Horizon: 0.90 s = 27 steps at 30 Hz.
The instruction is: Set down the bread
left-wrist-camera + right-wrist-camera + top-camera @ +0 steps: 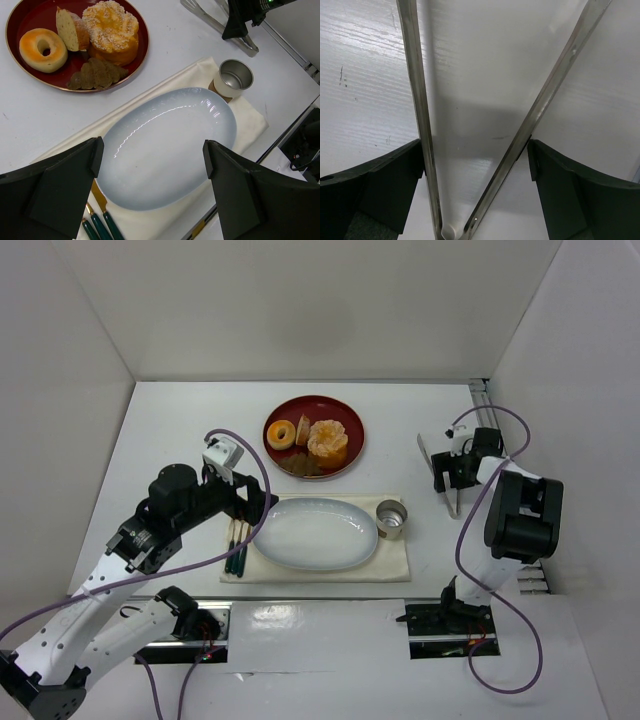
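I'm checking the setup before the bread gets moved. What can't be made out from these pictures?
Cutlery: the left wrist view shows only part of it, cut off by the bottom edge beside the left gripper. In the top view the left arm covers its upper ends.
Tongs: the tips run off the top edge of the right wrist view. The right gripper isn't squeezing them shut yet.
Dark pieces on the red plate: too small to identify.

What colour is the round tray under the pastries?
The tray is dark red with a gold rim; left wrist view.
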{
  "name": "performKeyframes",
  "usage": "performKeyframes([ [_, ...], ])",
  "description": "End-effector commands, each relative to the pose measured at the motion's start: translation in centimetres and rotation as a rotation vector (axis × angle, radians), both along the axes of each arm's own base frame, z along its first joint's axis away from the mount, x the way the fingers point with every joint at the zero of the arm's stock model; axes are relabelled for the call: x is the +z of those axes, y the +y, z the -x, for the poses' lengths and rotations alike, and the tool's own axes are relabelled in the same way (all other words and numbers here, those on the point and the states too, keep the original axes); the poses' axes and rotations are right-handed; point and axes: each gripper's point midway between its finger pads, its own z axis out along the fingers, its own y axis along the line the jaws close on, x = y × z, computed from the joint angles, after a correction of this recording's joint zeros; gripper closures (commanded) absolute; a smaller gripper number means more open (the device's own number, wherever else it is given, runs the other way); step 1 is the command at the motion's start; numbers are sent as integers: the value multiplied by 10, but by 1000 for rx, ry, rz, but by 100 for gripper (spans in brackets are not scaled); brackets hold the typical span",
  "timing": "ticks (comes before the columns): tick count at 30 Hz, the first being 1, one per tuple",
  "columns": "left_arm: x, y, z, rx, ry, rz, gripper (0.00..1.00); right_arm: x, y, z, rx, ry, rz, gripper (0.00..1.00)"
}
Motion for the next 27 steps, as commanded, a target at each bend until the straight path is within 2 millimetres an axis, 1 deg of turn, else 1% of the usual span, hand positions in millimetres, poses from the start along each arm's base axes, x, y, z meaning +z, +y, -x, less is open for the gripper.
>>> performKeyframes([
  [1,13,-4,2,-26,-48,28,0,6,-5,-16,9,-38,9,7],
  [2,13,-4,2,-26,-48,28,0,5,-5,-18,9,-36,9,8],
  [3,13,-4,2,-26,-48,28,0,5,-1,-19,20,-36,9,8],
  [6,13,-4,2,-26,-48,28,0,5,-1,-19,20,-36,9,13],
  [9,13,-3,1,-17,-50,25,0,5,-1,-19,20,-36,9,23],
  [10,13,-3,1,-17,-50,25,0,2,0,-16,20,-26,6,27],
  [12,13,-3,1,-17,-50,25,0,5,-1,-16,20,-35,8,35],
  [14,13,-3,1,-17,-50,25,0,16,1,-17,25,-59,7,37],
  [15,13,-3,1,-17,-50,25,0,18,1,-15,25,-62,8,37],
  [16,13,-2,0,-8,-51,23,0,24,3,-17,30,-78,5,38],
  [17,13,-2,0,-8,-51,23,0,37,2,-19,31,-112,14,40],
  [19,13,-2,0,-8,-51,23,0,51,3,-21,36,-151,17,40],
  [20,13,-2,0,-8,-51,23,0,56,4,-19,36,-157,19,40],
  [21,13,-2,0,-8,-51,23,0,69,6,-18,42,-184,19,40],
  [24,13,-2,0,-8,-51,23,0,92,10,-17,50,-220,6,40],
  [26,11,-2,-2,-8,-43,19,0,114,16,-16,72,-268,-6,40],
  [27,10,-1,-3,2,-44,16,0,130,21,-14,89,-296,-17,40],
])
